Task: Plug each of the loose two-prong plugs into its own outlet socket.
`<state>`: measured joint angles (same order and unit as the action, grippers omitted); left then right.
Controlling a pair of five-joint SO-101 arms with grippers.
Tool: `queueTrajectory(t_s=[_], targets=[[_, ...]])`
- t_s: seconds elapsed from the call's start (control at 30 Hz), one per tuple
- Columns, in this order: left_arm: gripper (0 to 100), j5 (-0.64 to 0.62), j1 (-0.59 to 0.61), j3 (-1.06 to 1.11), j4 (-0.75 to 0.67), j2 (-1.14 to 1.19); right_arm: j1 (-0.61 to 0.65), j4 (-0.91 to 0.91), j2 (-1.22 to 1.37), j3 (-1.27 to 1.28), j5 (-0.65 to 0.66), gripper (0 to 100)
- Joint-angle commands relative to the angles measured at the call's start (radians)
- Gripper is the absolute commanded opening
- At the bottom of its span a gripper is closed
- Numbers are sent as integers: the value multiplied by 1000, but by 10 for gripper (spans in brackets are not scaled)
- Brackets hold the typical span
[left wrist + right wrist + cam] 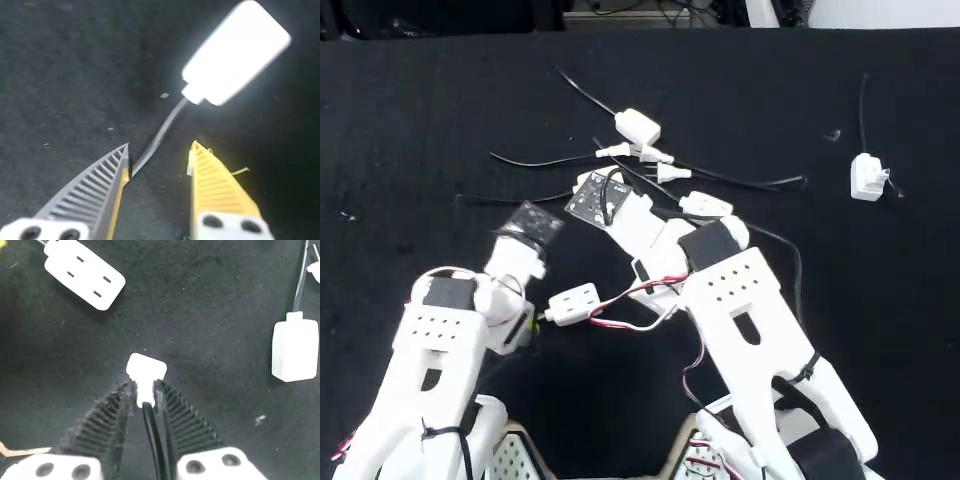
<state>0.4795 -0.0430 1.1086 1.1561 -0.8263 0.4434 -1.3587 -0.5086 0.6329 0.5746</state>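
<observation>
My right gripper (144, 387) is shut on a white two-prong plug (146, 369), whose black cord runs back between the fingers. Beyond it a white outlet block (84, 274) with several slots lies flat on the black table. A second white block (295, 350) with a cord lies off to the other side. My left gripper (160, 146) is open just above the table, with a black cord (161, 134) passing between its fingers to a bright white block (235, 52) ahead. In the high view an outlet block (572, 303) lies between the two arms.
Farther back lie a white adapter (638, 126), loose white plugs (620, 152) (675, 172) (705, 204) and tangled black cords. Another white block (866, 177) sits alone at the far right. Red and white arm wires (640, 292) hang beside the outlet block.
</observation>
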Motion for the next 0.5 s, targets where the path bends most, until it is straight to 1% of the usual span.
queueTrajectory(t_s=[0.0,0.1,0.17,0.27,0.33,0.47], targets=[[200,-5,-59,91,-91,-15,-9,18,-44,-13,6,11],[200,-8,-4,160,-250,-15,-9,14,-44,-8,6,11],[200,-8,45,174,-316,-15,-9,11,-44,-8,6,11],[200,-5,81,171,-351,-15,-9,11,-44,-8,6,11],[200,-5,82,170,-368,-15,-8,11,-44,-8,6,11],[200,-9,82,189,-454,-12,9,11,-44,-15,6,11]])
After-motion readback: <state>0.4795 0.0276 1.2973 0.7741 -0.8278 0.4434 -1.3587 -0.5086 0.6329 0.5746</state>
